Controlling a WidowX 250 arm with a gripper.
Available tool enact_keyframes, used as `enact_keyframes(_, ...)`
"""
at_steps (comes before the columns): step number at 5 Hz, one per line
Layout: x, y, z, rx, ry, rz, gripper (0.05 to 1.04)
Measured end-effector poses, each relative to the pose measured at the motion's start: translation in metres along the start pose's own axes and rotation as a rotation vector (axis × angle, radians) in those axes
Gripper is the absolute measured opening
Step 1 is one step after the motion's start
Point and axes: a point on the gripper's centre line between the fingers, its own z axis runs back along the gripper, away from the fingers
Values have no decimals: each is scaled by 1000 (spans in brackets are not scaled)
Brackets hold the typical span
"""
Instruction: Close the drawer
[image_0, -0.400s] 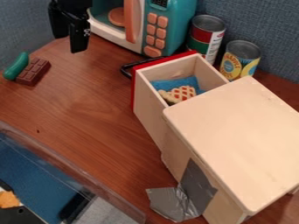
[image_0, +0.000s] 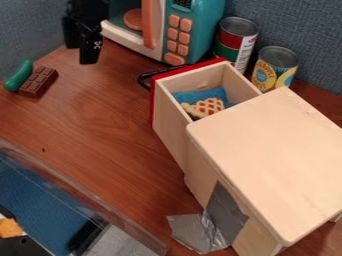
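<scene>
One drawer (image_0: 172, 122) stands open at centre, toy pie (image_0: 210, 106) inside; gripper (image_0: 80, 54) at upper left, released or clenched: cannot tell.

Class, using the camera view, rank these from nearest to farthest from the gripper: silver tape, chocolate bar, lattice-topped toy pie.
1. Chocolate bar: toward the view's left edge, below the gripper.
2. Lattice-topped toy pie: inside the open drawer.
3. Silver tape: near the view's bottom edge, by the cabinet.
</scene>
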Motion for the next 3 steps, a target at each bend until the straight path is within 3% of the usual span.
enact_keyframes(1, 34, 10, -8, 17, 100, -256, 1000)
enact_keyframes(2, 52, 25, 0, 80, 85, -459, 1000)
enact_keyframes(3, 54, 27, -3, 112, 91, -661, 1000)
